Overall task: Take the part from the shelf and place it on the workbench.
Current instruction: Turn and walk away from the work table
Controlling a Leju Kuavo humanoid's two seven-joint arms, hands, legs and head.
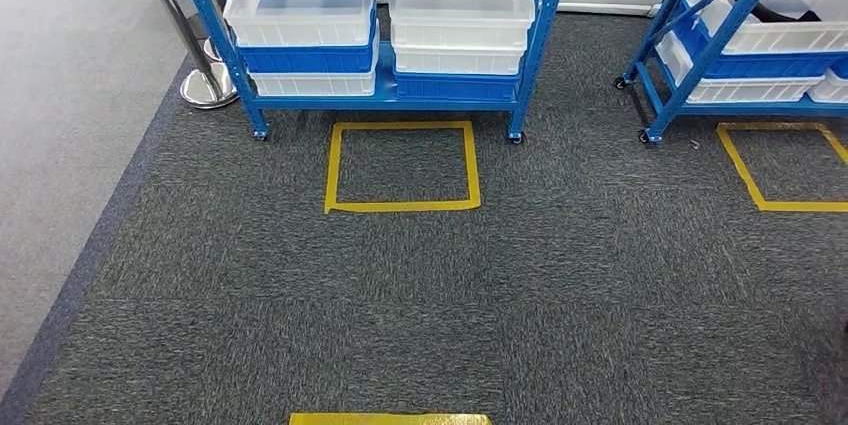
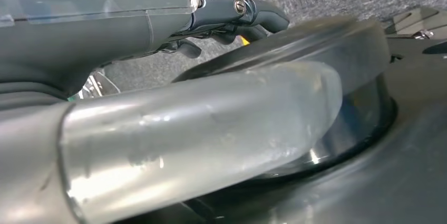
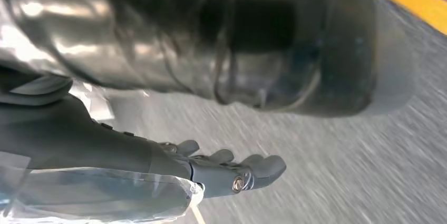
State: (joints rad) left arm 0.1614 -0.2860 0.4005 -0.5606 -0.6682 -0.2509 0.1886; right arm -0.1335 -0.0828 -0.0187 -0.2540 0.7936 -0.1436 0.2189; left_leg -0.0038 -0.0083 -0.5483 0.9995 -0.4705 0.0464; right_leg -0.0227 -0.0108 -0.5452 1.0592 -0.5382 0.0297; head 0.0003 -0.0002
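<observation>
A blue shelf (image 1: 385, 95) stands ahead in the head view, with white bins (image 1: 300, 15) and blue bins (image 1: 455, 85) stacked on its low level. I cannot make out the part in them. My left hand (image 2: 232, 21) hangs at my side over the carpet, its dark fingers loosely extended and holding nothing. My right hand (image 3: 221, 168) also hangs over the carpet, with fingers stretched out and nothing in them.
A yellow tape square (image 1: 402, 207) marks the carpet in front of the shelf. A second blue shelf (image 1: 700, 65) with bins stands at the right, beside another tape square (image 1: 780, 205). A chrome post base (image 1: 205, 85) sits left of the shelf. A tape strip (image 1: 390, 419) lies nearest me.
</observation>
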